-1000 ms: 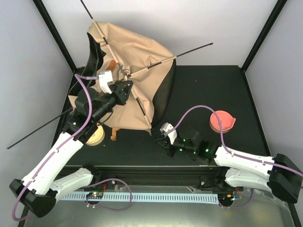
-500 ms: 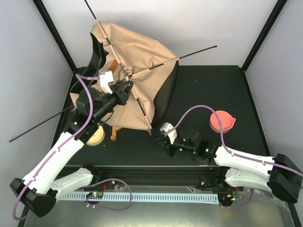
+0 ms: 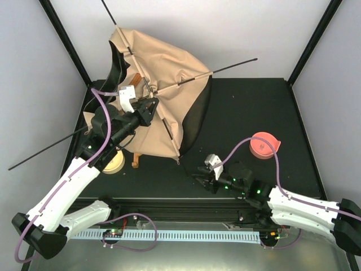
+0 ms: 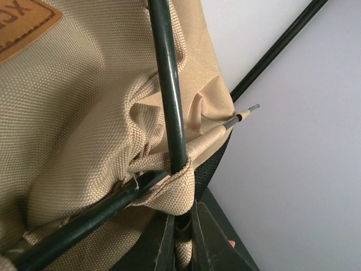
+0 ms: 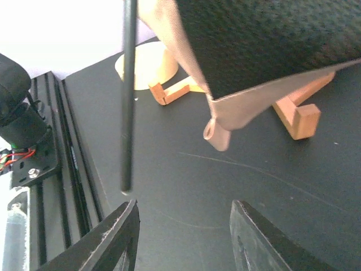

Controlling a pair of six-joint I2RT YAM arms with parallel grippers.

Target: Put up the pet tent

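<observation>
The pet tent (image 3: pixel 166 68) is a tan canvas shell with black lining, standing half raised at the back left with thin black poles (image 3: pixel 231 64) sticking out. My left gripper (image 3: pixel 151 106) sits at its middle, where the poles cross. In the left wrist view that gripper (image 4: pixel 183 248) is shut on a tan fabric loop beside the crossing poles (image 4: pixel 169 96), with the leather label (image 4: pixel 22 20) at upper left. My right gripper (image 3: pixel 198 178) is open and low over the table, just short of the tent's near corner. In its own view the gripper (image 5: pixel 183 228) holds nothing; a fabric loop (image 5: pixel 217 135) and a pole end (image 5: pixel 128 141) hang ahead of it.
A pink bowl (image 3: pixel 264 145) sits on the black table to the right. A pale-yellow upside-down bowl (image 3: pixel 114 162) and a wooden bracket (image 3: pixel 137 160) lie under the tent's near edge; the bracket (image 5: pixel 296 116) shows close ahead of the right gripper. Black frame posts stand at the back corners.
My right gripper has opened, let go at the tent's near corner, and drawn back toward the near edge and to the right. The left arm and tent have barely shifted.
</observation>
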